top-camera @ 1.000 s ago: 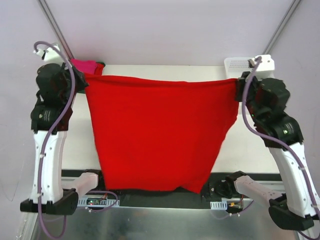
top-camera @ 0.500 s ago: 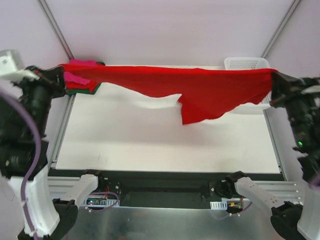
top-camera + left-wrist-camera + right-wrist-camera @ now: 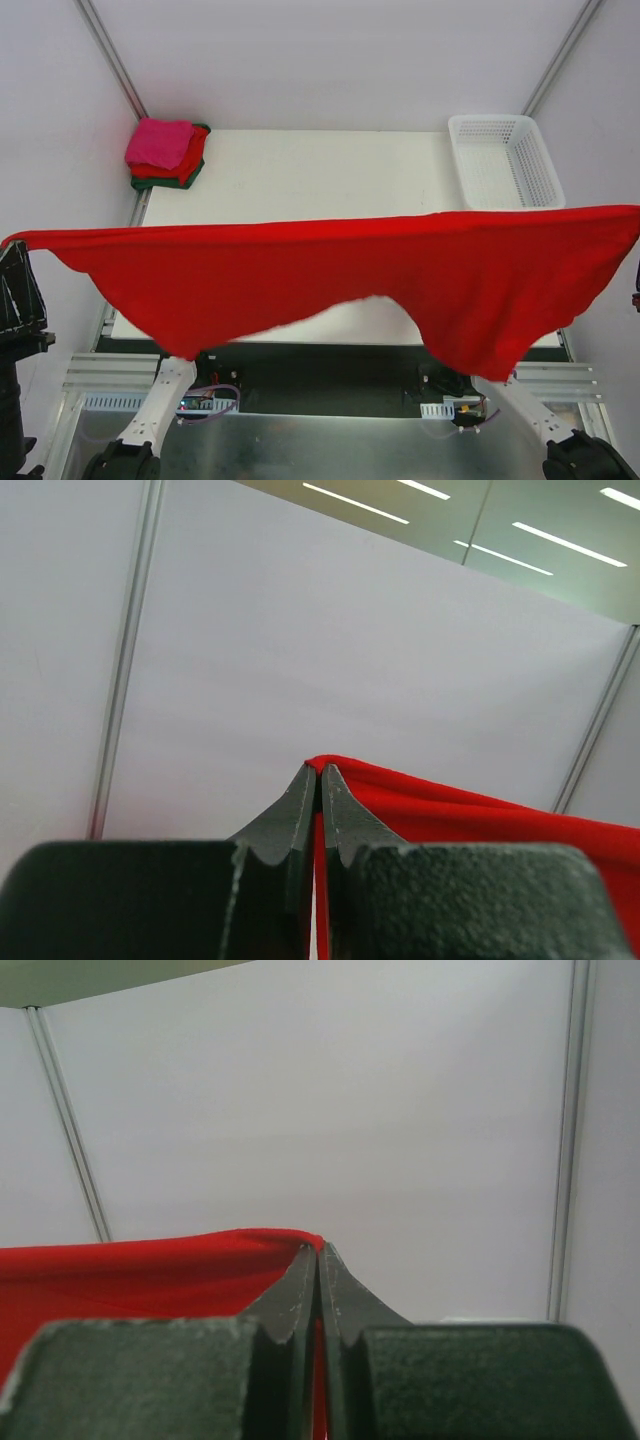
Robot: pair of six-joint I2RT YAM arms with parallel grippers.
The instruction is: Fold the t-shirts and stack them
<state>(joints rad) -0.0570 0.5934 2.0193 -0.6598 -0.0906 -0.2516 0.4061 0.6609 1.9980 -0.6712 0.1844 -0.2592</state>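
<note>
A bright red t-shirt (image 3: 330, 270) hangs stretched wide across the top view, held high near the camera by both grippers. My left gripper (image 3: 320, 770) is shut on its left corner (image 3: 450, 815); in the top view it sits at the left edge (image 3: 10, 245). My right gripper (image 3: 318, 1252) is shut on its right corner (image 3: 150, 1270); in the top view its fingertips are past the right edge. A stack of folded t-shirts (image 3: 165, 155), hot pink on top of red and dark green, lies at the table's back left corner.
A white lattice basket (image 3: 505, 160) stands at the back right of the white table (image 3: 320, 180). Both wrist views face pale walls with metal frame posts.
Both grippers have swung the red t-shirt up from the far side and pulled it toward the near side, high above the table. The folded stack and the basket are now uncovered.
</note>
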